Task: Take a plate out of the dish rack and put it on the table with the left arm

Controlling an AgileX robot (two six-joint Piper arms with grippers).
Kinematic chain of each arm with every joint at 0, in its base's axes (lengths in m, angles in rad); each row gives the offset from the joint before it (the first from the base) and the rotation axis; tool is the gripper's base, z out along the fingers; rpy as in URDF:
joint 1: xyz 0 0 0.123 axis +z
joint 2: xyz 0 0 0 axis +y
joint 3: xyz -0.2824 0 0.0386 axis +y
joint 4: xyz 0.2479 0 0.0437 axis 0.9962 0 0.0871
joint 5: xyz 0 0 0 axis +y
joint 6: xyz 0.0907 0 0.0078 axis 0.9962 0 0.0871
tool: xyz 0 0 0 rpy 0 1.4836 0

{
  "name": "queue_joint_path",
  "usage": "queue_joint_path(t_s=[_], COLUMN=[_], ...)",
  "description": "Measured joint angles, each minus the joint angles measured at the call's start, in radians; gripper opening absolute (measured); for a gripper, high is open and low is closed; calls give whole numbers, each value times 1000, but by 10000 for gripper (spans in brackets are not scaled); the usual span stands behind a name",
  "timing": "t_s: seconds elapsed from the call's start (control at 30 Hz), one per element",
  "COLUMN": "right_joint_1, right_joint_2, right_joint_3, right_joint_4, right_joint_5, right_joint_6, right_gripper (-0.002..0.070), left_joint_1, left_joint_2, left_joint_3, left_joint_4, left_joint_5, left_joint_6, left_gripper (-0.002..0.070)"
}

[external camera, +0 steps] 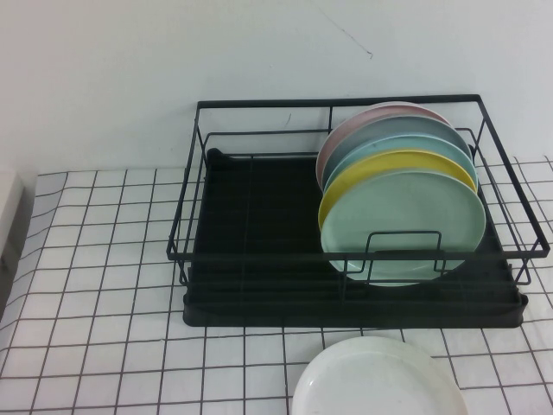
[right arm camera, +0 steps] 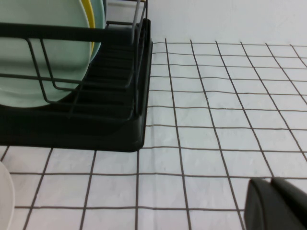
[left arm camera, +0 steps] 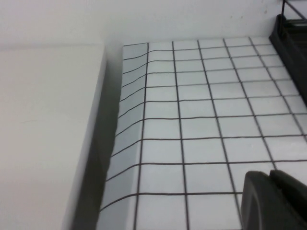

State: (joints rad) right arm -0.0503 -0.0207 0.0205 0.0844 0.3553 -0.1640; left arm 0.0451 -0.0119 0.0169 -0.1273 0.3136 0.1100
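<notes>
I see the pale mint-green round plate standing on edge at the front of 5 stacked plates, face toward me, in the black wire dish rack on the grid-printed white table. 1 white plate lies flat nearby. Left gripper & right gripper hover over the table; both are shut and empty.

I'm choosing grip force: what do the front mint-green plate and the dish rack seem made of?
The mint-green plate looks like matte ceramic or melamine: even colour, no glare. The dish rack looks like black coated metal wire over a matte plastic-looking tray. Left gripper and right gripper show only at their wrist views' edges, over the table.
</notes>
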Motion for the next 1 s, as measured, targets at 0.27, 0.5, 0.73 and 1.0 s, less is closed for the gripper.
queue_joint_path(t_s=[0.27, 0.5, 0.73, 1.0], right_joint_1=[0, 0, 0, 0], right_joint_2=[0, 0, 0, 0], right_joint_3=[0, 0, 0, 0], right_joint_4=[0, 0, 0, 0], right_joint_5=[0, 0, 0, 0], right_joint_6=[0, 0, 0, 0], right_gripper=[-1, -1, -1, -1], left_joint_1=[0, 0, 0, 0], left_joint_2=[0, 0, 0, 0], left_joint_3=[6, 6, 6, 6], left_joint_4=[-366, -750, -777, -768], left_joint_5=[-45, -110, -159, -114], left_joint_6=[-4, -1, 29, 137], left_gripper=[-3, -3, -3, -3])
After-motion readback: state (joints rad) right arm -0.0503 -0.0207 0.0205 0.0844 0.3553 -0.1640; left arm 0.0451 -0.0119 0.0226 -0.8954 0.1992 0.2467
